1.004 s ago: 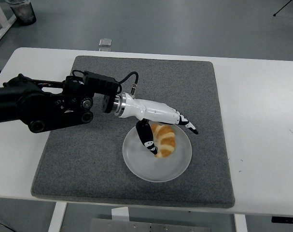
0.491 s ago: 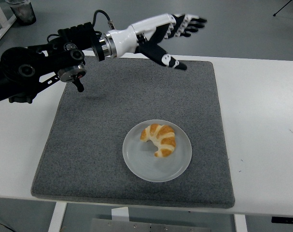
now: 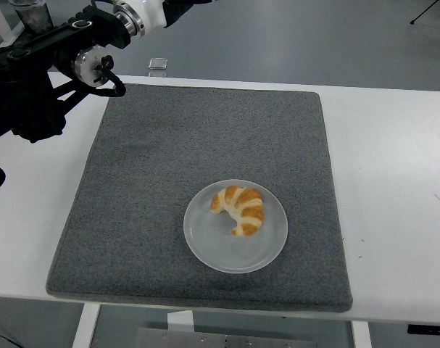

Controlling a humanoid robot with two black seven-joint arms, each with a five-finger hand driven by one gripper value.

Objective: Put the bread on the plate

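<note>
Rough grey cloth mat (image 3: pixel 205 138), smooth matt plate (image 3: pixel 212 250), flaky bread (image 3: pixel 241 209).

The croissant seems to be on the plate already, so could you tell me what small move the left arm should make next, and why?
Probably just finish pulling the left arm back to rest at the table's left edge. The croissant lies fully on the plate, untouched, so nothing looks left to place.
</note>
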